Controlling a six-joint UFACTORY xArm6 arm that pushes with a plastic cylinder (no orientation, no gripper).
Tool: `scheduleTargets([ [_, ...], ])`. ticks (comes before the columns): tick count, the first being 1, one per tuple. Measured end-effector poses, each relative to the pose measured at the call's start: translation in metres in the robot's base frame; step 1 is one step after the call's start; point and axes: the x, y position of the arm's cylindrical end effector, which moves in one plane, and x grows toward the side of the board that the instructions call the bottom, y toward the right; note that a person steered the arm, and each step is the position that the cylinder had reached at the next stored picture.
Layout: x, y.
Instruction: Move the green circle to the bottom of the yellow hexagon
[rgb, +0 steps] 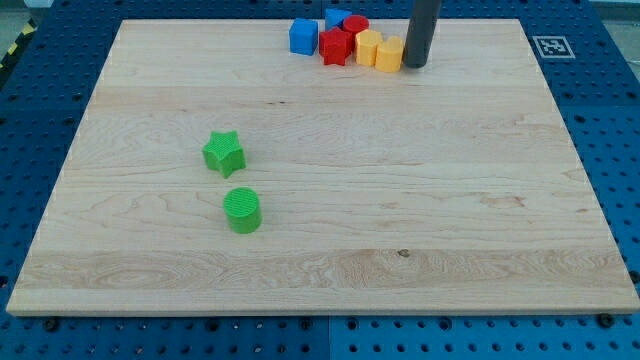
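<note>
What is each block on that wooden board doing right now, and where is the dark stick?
green circle: alone, lower left, untouched.
green star: just above it, apart.
yellow blocks: in the top cluster.
red blocks: same cluster.
blue blocks: cluster's left.
my tip: beside the right yellow block.

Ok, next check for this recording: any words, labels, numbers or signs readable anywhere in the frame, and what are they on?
No readable words, brands or numbers anywhere.
The one sign: a black-and-white square fiducial marker on the blue table just outside the light wooden board's top right corner; a pattern, not text.
The coloured blocks, including the green circle block and yellow hexagon block, carry no markings.
My tip is a plain dark rod, unlabelled.
</note>
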Motion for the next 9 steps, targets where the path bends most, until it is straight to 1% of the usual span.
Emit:
scheduleTargets([
  [1, -0.003, 0.0],
  [2, 0.033, 0.007],
  [4, 0.218, 0.067],
  [5, 0.308, 0.067],
  [6, 0.34, 0.057],
  [7, 0.341, 0.054],
  [9, 0.34, 0.01],
])
